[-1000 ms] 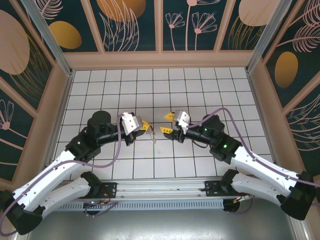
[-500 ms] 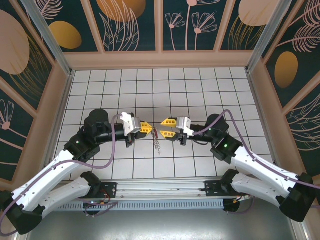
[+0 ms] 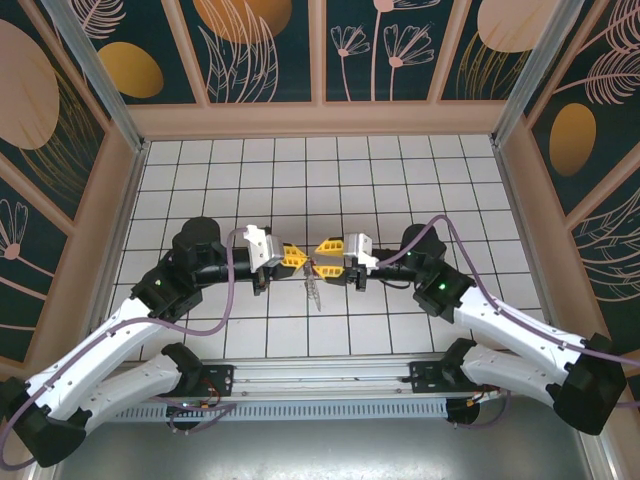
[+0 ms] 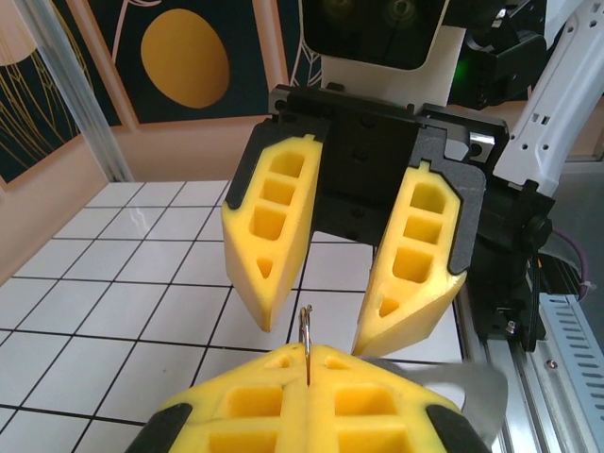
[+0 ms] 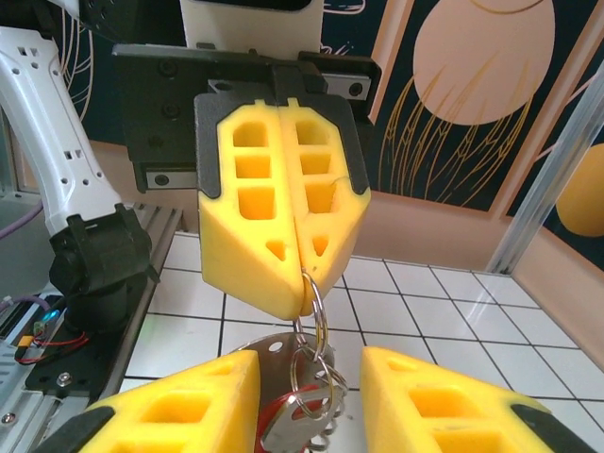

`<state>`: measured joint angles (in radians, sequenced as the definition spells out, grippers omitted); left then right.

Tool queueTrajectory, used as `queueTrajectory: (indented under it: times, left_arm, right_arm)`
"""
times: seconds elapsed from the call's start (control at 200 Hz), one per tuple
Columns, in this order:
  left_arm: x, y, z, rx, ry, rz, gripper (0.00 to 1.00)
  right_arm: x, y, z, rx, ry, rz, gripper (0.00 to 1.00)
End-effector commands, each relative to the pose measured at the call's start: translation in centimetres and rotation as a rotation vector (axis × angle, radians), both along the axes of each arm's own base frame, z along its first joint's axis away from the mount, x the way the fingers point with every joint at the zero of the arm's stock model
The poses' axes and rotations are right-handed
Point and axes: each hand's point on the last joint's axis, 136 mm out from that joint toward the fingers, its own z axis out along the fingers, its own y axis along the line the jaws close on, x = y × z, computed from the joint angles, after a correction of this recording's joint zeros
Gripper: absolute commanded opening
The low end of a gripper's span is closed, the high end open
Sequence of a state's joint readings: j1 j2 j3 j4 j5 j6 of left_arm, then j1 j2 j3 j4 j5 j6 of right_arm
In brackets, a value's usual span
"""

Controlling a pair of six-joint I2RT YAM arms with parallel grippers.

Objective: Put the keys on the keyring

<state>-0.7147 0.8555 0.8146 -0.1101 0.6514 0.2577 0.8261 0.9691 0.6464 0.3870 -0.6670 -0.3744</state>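
My left gripper is shut on the top of the keyring, a thin silvery metal ring whose edge sticks up from the closed pads. Below that ring hangs a bunch: smaller rings, a flat silver piece with holes, and the red-headed key. From above the bunch dangles over the tiles. My right gripper faces the left one, open. Its yellow fingers stand on either side of the hanging bunch without touching it. In the left wrist view the right gripper spreads just beyond the ring's edge.
The white tiled floor is boxed in by tan walls with patterned panels. A metal rail runs along the near edge between the arm bases. Both arms meet at the middle, purple cables looping over them.
My right gripper has moved left, closing the gap to the left gripper, and its open fingers now straddle the hanging bunch. The left gripper stays shut on the ring.
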Motion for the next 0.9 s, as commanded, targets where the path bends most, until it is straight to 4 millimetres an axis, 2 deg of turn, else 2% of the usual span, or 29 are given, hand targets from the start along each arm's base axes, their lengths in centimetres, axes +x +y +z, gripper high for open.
queueTrajectory:
  times: [0.0,0.17,0.37,0.495,0.666,0.766,0.831,0.891]
  left_arm:
    - [-0.7,-0.2,1.9,-0.038,-0.044,-0.041,0.00]
    - [-0.7,-0.3,1.7,-0.035,-0.040,-0.043,0.00]
    - [-0.4,-0.5,1.2,-0.022,-0.028,-0.044,0.00]
    - [-0.4,-0.6,1.2,-0.024,-0.026,-0.047,0.00]
    - [-0.3,-0.5,1.2,-0.022,-0.027,-0.038,0.00]
    - [0.5,-0.3,0.7,0.009,-0.024,0.008,0.00]
    - [1.0,-0.1,0.1,0.044,-0.023,0.039,0.14]
    - [1.4,0.1,-0.3,0.067,-0.030,0.057,0.20]
  right_arm:
    - [-0.1,0.2,2.3,0.061,-0.025,0.021,0.32]
    - [0.0,0.4,2.1,0.057,-0.017,0.029,0.18]
    - [-0.2,0.5,2.1,0.063,-0.014,0.044,0.17]
    - [-0.1,0.5,1.9,0.060,-0.013,0.041,0.00]
    - [0.4,0.4,1.8,0.056,-0.019,0.006,0.00]
    - [1.3,0.3,1.5,0.031,-0.029,-0.051,0.00]
    - [2.6,0.2,0.9,-0.011,-0.035,-0.121,0.00]
    - [3.4,0.4,0.2,-0.067,-0.042,-0.168,0.00]
